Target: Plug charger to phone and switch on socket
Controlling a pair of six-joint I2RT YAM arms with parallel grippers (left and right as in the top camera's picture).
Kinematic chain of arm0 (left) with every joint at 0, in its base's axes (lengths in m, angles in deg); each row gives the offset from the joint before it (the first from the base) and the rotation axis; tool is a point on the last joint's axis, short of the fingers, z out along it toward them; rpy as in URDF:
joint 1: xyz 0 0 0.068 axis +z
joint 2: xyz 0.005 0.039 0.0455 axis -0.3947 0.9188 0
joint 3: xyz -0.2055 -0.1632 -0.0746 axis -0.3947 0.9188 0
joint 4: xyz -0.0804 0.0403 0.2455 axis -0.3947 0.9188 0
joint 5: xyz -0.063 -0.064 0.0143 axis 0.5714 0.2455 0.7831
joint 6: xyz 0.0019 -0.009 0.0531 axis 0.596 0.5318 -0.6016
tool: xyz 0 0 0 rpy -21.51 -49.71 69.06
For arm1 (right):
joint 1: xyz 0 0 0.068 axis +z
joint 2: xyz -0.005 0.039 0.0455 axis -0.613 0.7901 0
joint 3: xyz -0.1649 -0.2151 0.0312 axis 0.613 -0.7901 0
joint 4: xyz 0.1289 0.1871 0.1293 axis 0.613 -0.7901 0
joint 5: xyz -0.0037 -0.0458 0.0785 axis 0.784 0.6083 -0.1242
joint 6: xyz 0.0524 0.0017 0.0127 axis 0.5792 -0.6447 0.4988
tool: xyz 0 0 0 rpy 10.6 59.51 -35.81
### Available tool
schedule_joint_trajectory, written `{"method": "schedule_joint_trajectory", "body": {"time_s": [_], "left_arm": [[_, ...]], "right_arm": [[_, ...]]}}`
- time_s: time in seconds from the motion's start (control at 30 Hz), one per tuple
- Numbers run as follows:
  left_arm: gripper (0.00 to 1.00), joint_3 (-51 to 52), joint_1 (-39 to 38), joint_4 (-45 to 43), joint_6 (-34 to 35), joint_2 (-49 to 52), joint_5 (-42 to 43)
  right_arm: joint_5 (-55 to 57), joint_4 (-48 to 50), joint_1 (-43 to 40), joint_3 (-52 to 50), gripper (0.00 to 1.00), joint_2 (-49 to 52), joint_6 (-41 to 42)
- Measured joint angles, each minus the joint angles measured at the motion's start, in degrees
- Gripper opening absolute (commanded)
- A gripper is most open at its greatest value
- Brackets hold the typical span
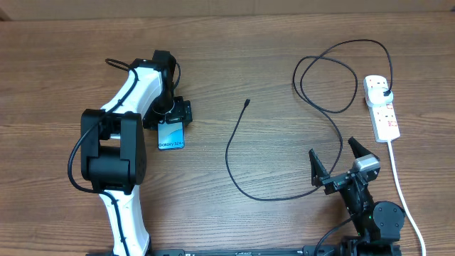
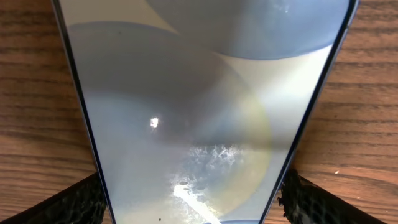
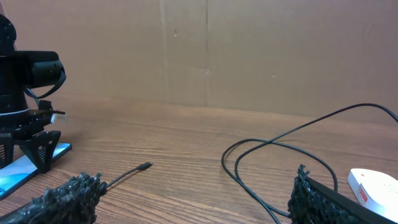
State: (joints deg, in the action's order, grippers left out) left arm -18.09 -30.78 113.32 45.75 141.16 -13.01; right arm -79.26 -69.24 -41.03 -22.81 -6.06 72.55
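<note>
Wooden worktop [image 1: 234,43]: phone [image 1: 171,136], nine o'clock, left hand [image 1: 173,117] clamped across it, apparently to steady it; charger [image 1: 227,151] tip free, centre; right hand [image 1: 332,146] spread apart, five o'clock.

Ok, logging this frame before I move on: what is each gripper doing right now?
Left gripper: closed on the phone, gripping its sides.
Right gripper: open, holding nothing.

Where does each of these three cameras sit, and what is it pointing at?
Overhead: above the table, looking straight down on left arm, right arm, phone, charger, socket.
Left wrist: just above the phone, facing down; its fingers flank the screen.
Right wrist: low, facing across the table; own fingers below.
Shared: all three show the phone.
</note>
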Motion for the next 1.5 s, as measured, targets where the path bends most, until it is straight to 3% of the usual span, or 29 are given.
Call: {"method": "schedule_joint_trajectory", "body": {"time_s": [0.5,0.67,1.5], "left_arm": [[0.92,0.0,0.0,0.37,0.57,0.0,0.22],[1.0,0.0,0.0,0.39,0.81,0.0,0.63],[1.0,0.0,0.0,0.35,0.81,0.0,0.68]], "right_arm": [[0.0,-0.02,0.0,0.0,1.0,0.0,0.04],[0.0,-0.02,0.0,0.0,1.0,0.0,-0.02],[-0.02,-0.02,0.0,0.0,1.0,0.0,0.02]]}}
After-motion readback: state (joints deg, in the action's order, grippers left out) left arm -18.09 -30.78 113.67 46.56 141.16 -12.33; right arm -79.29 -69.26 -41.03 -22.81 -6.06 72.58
